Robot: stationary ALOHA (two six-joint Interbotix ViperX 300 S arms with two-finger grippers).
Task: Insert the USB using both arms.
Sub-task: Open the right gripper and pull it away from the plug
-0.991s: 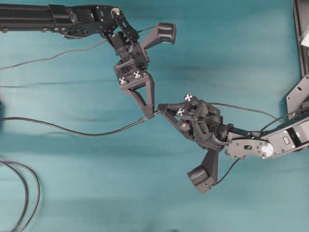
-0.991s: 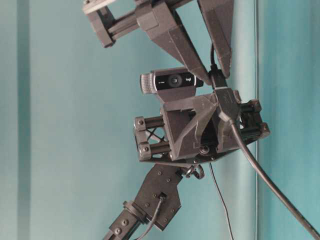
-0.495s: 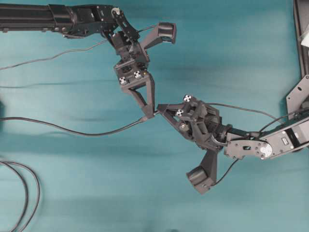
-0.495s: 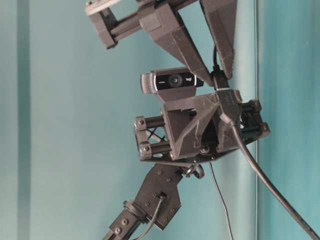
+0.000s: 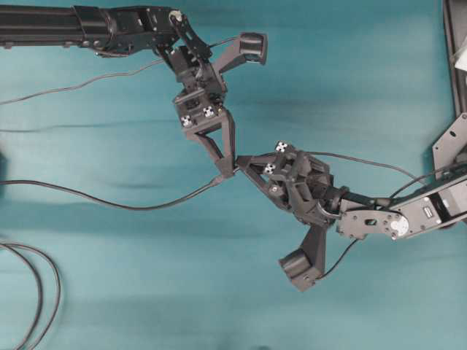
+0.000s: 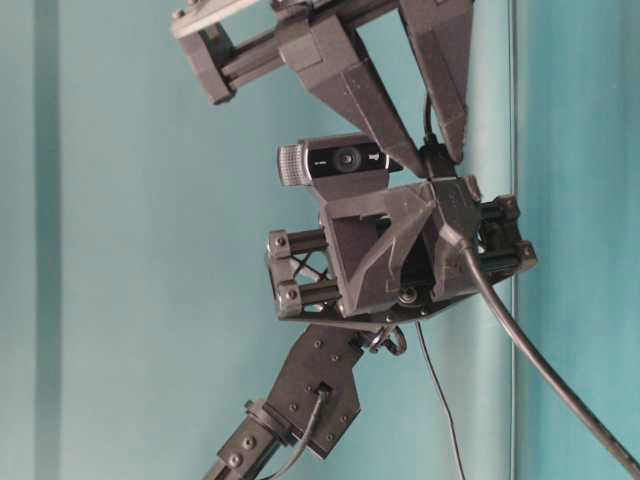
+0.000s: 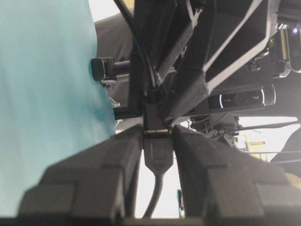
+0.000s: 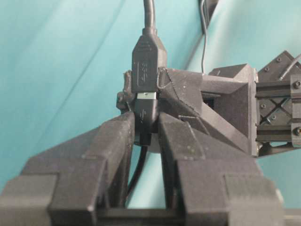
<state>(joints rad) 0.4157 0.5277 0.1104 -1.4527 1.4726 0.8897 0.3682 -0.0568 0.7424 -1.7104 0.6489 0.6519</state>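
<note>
Both sets of jaws are clamped. In the right wrist view the right gripper (image 8: 146, 123) pinches a black connector body between its two fingers, and directly at twelve o'clock from it the left gripper's (image 8: 141, 92) fingers hold the USB (image 8: 148, 63), its black housing marked with the trident symbol. A short band of shiny silver metal shows where the plug meets the socket (image 8: 146, 115), so the tip is partly inside and not fully seated. In the left wrist view the same joint appears as a thin metallic strip between the left gripper (image 7: 158, 136) fingertips and the right gripper's (image 7: 162, 106) fingers above.

In the overhead view the two fingertips meet near the middle of the teal table (image 5: 109, 277). The left gripper (image 5: 228, 172) comes in from eleven o'clock, the right gripper (image 5: 241, 165) from four o'clock. A thin black cable (image 5: 109, 198) trails from the joint toward nine o'clock, sagging across the cloth. Looped black cords (image 5: 40, 292) lie at the seven o'clock corner, well apart from the grippers. Open cloth surrounds the joint on all sides; a dark frame (image 5: 454, 58) runs along the edge at two o'clock.
</note>
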